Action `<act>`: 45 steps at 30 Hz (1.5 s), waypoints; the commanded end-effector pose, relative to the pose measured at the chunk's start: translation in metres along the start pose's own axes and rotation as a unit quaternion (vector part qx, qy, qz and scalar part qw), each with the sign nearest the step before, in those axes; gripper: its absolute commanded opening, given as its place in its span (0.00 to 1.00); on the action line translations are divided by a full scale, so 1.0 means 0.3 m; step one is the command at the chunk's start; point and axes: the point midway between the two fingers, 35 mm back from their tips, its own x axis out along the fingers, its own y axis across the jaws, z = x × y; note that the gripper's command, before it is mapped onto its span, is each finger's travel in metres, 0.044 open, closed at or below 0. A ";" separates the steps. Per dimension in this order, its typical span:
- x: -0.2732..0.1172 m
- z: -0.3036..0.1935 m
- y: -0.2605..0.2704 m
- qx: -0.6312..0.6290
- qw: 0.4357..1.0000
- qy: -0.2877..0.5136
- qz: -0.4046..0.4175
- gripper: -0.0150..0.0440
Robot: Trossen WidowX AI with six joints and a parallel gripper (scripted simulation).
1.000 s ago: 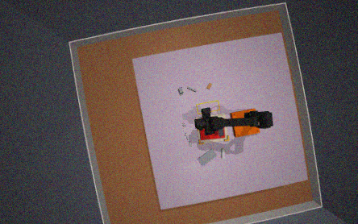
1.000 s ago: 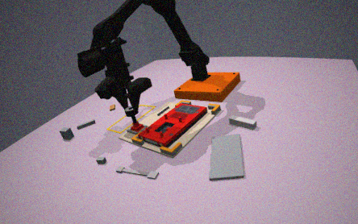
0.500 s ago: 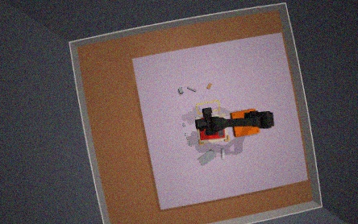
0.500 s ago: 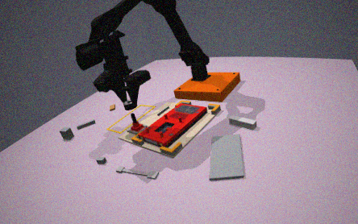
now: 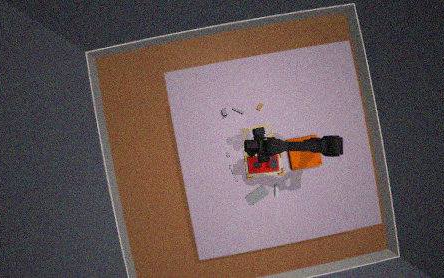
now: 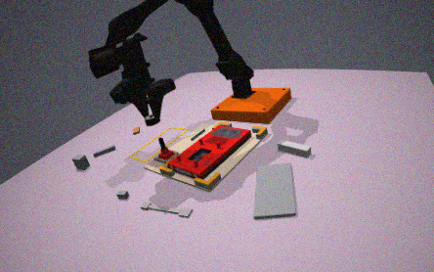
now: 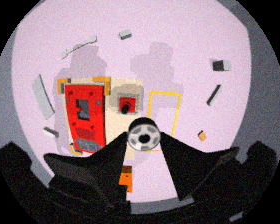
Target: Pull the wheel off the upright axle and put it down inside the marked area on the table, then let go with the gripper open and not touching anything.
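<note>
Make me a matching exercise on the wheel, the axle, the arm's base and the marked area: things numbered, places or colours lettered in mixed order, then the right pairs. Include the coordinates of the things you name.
1. wheel [image 6: 150,118] [image 7: 136,141]
2. axle [image 6: 161,143] [image 7: 125,108]
3. base [image 5: 305,161] [image 6: 251,110] [image 7: 125,186]
4. marked area [image 6: 145,148] [image 7: 178,112]

A. outlined in yellow on the table
B. between the gripper's [image 6: 151,120] [image 7: 144,136] fingers
C. orange, under the arm
D. black, upright on a red block

Pairs: 1-B, 2-D, 3-C, 4-A
</note>
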 end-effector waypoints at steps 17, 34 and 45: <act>-0.021 -0.143 -0.218 -0.001 1.000 -0.004 -0.005 0.25; 0.143 -0.133 -0.223 -0.001 1.000 -0.004 -0.005 0.25; 0.330 -0.142 -0.220 -0.001 1.000 -0.004 -0.005 0.25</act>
